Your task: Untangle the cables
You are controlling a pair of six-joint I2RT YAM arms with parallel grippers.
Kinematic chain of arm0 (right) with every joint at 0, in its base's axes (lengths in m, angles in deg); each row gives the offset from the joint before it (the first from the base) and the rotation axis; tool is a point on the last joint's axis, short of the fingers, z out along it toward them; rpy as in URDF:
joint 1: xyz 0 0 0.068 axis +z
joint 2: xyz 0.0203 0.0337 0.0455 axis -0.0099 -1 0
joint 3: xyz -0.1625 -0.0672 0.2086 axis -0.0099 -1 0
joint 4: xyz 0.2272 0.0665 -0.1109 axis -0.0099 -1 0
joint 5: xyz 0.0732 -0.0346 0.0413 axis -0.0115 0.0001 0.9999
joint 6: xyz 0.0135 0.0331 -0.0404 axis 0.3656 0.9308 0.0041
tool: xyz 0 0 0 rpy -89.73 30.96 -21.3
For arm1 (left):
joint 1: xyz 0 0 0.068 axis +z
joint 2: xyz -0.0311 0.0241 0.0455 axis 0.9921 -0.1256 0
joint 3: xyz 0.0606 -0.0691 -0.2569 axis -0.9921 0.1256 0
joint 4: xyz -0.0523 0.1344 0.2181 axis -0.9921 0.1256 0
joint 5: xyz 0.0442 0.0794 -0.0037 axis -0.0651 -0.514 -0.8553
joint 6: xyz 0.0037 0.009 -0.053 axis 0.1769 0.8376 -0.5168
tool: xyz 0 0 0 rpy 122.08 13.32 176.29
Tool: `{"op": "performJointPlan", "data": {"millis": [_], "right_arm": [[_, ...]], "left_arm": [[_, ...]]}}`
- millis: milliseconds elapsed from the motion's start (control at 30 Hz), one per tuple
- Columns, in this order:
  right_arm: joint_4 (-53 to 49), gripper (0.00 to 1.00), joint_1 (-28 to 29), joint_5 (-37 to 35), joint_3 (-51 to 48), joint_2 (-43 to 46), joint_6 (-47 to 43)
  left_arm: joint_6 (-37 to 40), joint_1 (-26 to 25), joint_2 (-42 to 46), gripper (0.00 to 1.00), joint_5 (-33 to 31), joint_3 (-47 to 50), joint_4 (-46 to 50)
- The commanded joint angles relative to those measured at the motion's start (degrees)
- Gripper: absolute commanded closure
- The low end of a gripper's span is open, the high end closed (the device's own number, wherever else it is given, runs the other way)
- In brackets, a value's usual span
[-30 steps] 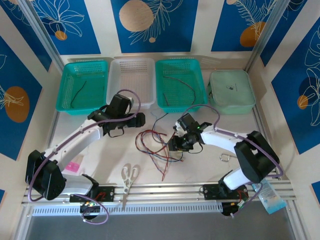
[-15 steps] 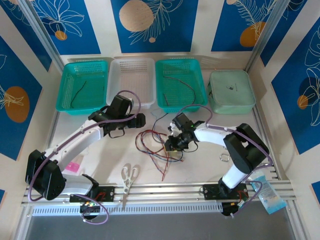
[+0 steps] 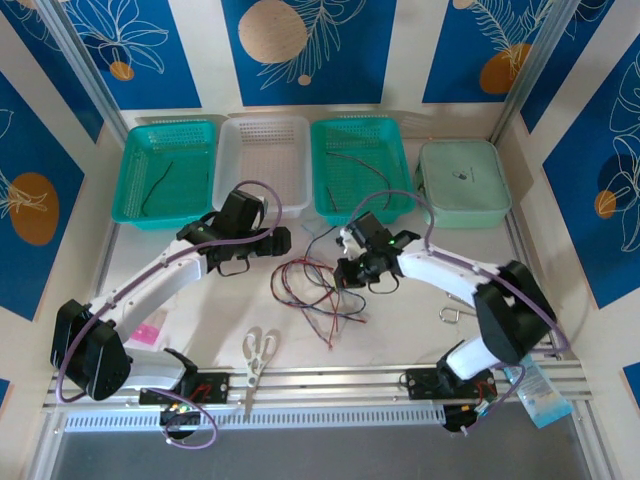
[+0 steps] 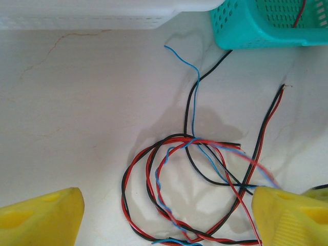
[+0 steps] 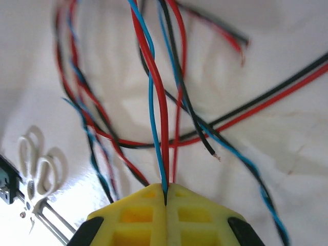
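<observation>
The cables, a loose knot of red, black and blue wires, lie on the white counter between the two arms, just in front of the row of baskets. Several loops overlap in the middle of the knot, and loose ends trail toward the teal basket and toward the scissors at the near edge.

The right gripper sits at the knot's right edge. In its wrist view its yellow fingers are closed together, with a red and a blue strand pinched in the seam between them. Those two strands run straight away from the grip and into the crossing loops. The left gripper hovers just beside the knot's left edge. Its fingers are spread wide apart and hold nothing, with the red and black loops lying on the counter between them.

The step in hand appears to be drawing the pinched pair out of the bundle. It would go best as a slow, low pull along the line the strands already follow, so that they slide through the loops and do not cinch them. The wires are thin and light, so the whole knot is likely to drag along. The open left fingers are well placed to come down and pin the remaining loops. A sideways or upward tug risks tightening the crossings near the middle.
</observation>
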Motion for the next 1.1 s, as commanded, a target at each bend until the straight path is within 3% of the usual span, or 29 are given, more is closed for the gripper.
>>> {"op": "performJointPlan", "data": {"millis": [0,233,367,433,600,1067], "right_arm": [[-5.51,1.0,-0.2,-5.59,3.65,6.58,-4.04],[-4.34,1.0,-0.9,-12.48,6.86,14.73,-9.3],[-2.86,1.0,-2.41,-11.97,9.54,15.9,-13.68],[-5.04,1.0,-4.41,-9.1,12.8,14.97,-14.5],[-5.97,1.0,-11.24,7.02,15.67,12.91,-7.04],[1.67,1.0,-11.66,10.86,13.15,11.83,7.28]], "left_arm": [[0.93,-0.95,0.93,0.16,1.41,-2.59,-0.33],[4.29,-1.35,0.92,0.16,1.71,-6.27,-0.08],[8.04,-1.61,2.26,0.17,3.32,-6.73,-2.76],[11.09,-1.85,3.23,0.18,4.17,-7.62,-3.25],[14.13,-2.09,3.43,0.2,11.27,-11.42,-1.52],[11.3,-12.29,-3.48,0.33,21.18,-8.9,-10.59]]}}
